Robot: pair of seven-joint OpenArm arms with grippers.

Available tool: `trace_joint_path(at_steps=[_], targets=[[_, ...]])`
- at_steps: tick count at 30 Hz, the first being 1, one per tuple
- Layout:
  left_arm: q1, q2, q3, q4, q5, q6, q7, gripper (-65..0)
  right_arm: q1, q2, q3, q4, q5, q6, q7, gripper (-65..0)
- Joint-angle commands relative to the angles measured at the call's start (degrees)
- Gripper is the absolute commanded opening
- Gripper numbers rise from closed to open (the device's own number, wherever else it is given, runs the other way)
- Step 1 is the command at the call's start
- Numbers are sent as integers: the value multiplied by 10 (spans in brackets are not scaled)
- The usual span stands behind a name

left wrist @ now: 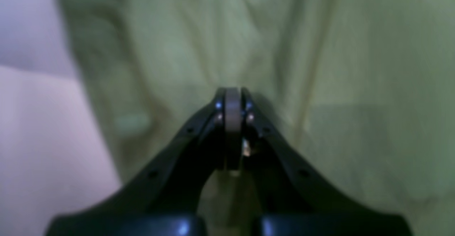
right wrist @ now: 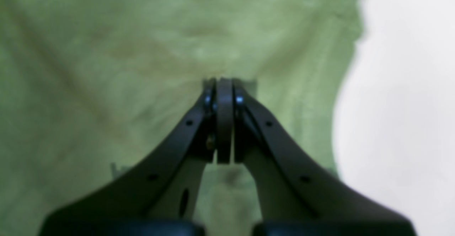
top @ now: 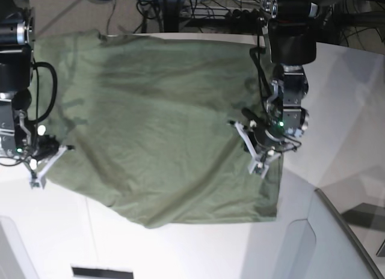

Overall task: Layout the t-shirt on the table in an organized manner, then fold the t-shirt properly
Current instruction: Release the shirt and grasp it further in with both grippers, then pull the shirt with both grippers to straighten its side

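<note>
The shirt (top: 156, 134) lies spread out and wrinkly on the surface (top: 60, 231). Both the left tool (top: 233, 122) and the right tool (top: 71, 148) have their tips together, over its cloth. It looks soft, light and floppy, so it should bend easily and won't break. I'd pinch the near edge at two corners, so the middle doesn't sag.

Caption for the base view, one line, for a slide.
Both closed grippers, left and right, over an olive-green t-shirt spread rumpled across the white table.
</note>
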Motion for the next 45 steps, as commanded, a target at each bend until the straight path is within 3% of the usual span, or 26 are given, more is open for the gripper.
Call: trace_joint_path(at_steps=[1, 5, 14, 17, 24, 29, 35, 37, 40, 45], targets=[[2, -4, 0, 3, 8, -1, -8, -650, 8, 4, 13, 5, -1, -2, 7, -650], [38, -21, -1, -18, 26, -1, -11, -650, -42, -2, 50, 10, -1, -2, 6, -650], [125, -82, -2, 40, 21, -1, -11, -650, -115, -7, 52, 32, -1, -2, 5, -650], [140, -92, -3, 70, 21, -1, -11, -650, -144, -16, 56, 86, -2, -3, -35, -650], [142, -92, -3, 129, 21, -1, -6, -650, -189, -29, 57, 214, -3, -8, -135, -650], [138, -89, -3, 163, 21, -1, -5, -650, -185, -23, 57, 266, -4, -8, -139, -650], [93, -56, -3, 181, 21, -2, 45, -650, -92, -9, 57, 246, -5, -8, -140, -650], [82, -49, -3, 183, 21, -2, 45, -650, -56, 0, 52, 214, -5, -8, -139, -588], [66, -44, -2, 177, 22, -2, 46, -650, 3, 3, 49, 136, -6, -7, -139, -428], [62, -39, -2, 161, 22, -2, 46, -650, 55, 2, -40, 59, -58, -2, -139, -405]])
